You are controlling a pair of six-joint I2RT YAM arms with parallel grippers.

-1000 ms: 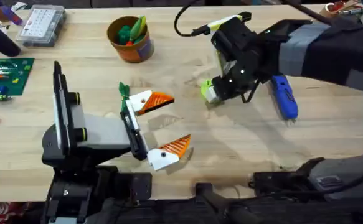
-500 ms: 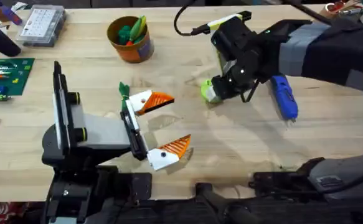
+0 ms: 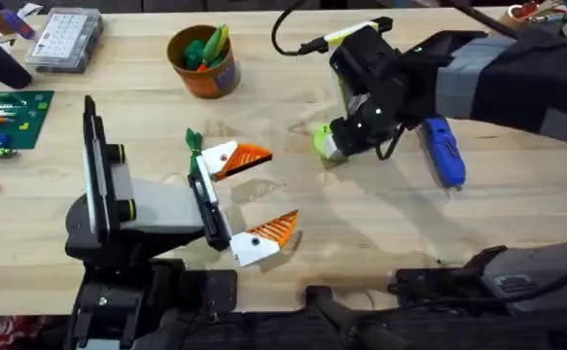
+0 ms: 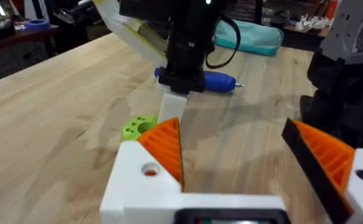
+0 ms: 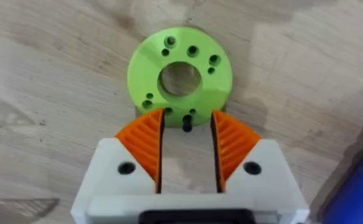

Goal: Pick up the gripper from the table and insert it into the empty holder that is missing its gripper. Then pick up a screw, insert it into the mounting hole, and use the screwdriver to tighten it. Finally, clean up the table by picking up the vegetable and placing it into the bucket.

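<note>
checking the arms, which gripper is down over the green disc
The right gripper: its orange pads hang just over the green disc, slightly apart. The left gripper sits wide open, away from it.

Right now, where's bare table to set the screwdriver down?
Bare wood lies between the bucket and the right gripper, and in front of the screwdriver toward the table's near edge. It's crowded around the green disc and the left gripper.

A clear plastic parts box (image 3: 64,37) sits at the upper left of the wooden table (image 3: 293,209). Below it, at the left edge, lies a green circuit board (image 3: 9,119).
</note>
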